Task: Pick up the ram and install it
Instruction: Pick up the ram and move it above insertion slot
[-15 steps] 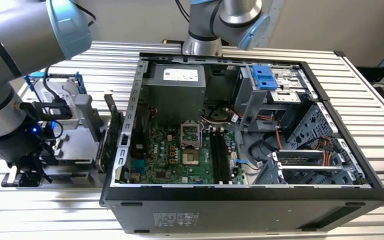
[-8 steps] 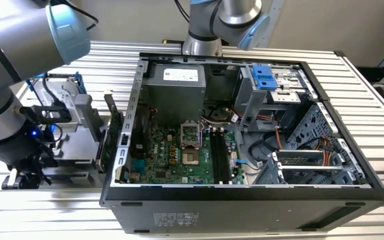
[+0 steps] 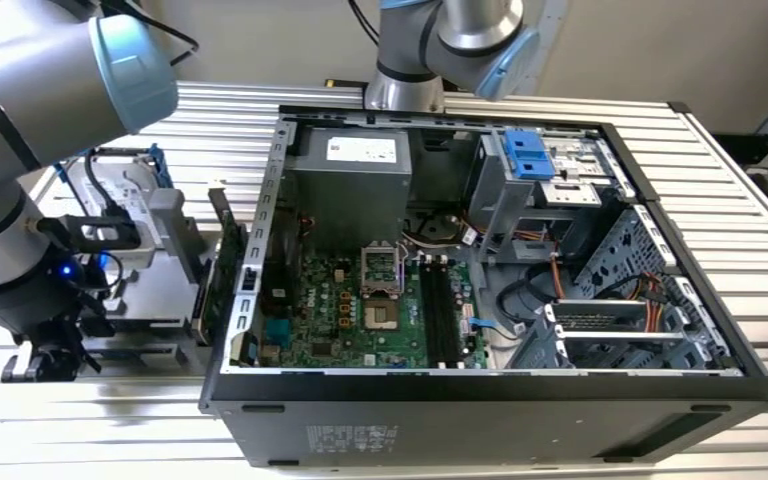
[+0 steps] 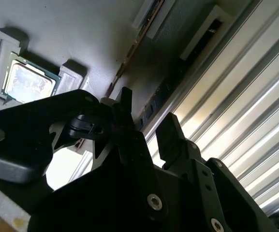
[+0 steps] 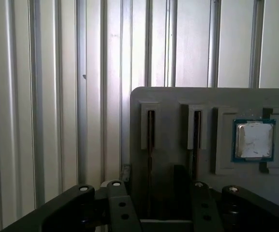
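while end effector (image 5: 156, 191) gapes — ram (image 5: 150, 133) edge-on, partly hidden

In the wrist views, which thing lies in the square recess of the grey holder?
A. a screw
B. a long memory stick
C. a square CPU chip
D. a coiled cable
C: in the first wrist view a square CPU chip with a shiny metal top sits in the recess of the grey holder, beside the narrow slots.

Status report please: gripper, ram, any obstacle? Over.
Black gripper open, holding nothing. Thin dark ram stick on edge in grey holder slot, not picked. Silver square chip beside, not blocking.
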Available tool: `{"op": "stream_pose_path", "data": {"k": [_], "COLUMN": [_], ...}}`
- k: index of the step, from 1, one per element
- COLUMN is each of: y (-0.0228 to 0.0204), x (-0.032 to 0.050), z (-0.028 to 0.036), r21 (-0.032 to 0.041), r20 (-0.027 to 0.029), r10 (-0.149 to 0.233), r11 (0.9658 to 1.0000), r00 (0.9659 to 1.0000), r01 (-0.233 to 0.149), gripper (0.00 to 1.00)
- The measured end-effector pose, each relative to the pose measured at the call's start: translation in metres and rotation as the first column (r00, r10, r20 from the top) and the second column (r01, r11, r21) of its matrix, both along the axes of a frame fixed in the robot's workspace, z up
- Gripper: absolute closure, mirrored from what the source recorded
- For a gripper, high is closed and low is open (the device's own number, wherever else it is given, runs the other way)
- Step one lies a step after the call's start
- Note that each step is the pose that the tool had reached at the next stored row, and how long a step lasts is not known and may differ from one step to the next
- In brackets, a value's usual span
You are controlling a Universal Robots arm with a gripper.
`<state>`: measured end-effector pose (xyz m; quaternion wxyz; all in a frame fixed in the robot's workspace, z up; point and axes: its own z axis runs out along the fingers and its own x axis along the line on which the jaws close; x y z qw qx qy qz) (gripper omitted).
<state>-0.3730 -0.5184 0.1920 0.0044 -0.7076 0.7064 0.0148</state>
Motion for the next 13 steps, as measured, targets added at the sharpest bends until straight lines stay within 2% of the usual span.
{"op": "stream_pose_path", "data": {"k": [6, 7, 13], "y": [-0.0001, -0.0001, -0.0001], "x": [0.0, 0.0, -0.0001], "z": [0.0, 0.0, 0.0], "r21": [-0.0001, -0.0001, -0.0001], "r20": [-0.0001, -0.0001, 0.0], "r10": [0.0, 0.0, 0.0], "r11": [1.0, 1.0, 1.0], "r00": [1.0, 1.0, 1.0], "r01": [0.0, 0.0, 0.0], "gripper": [0.0, 1.0, 1.0]}}
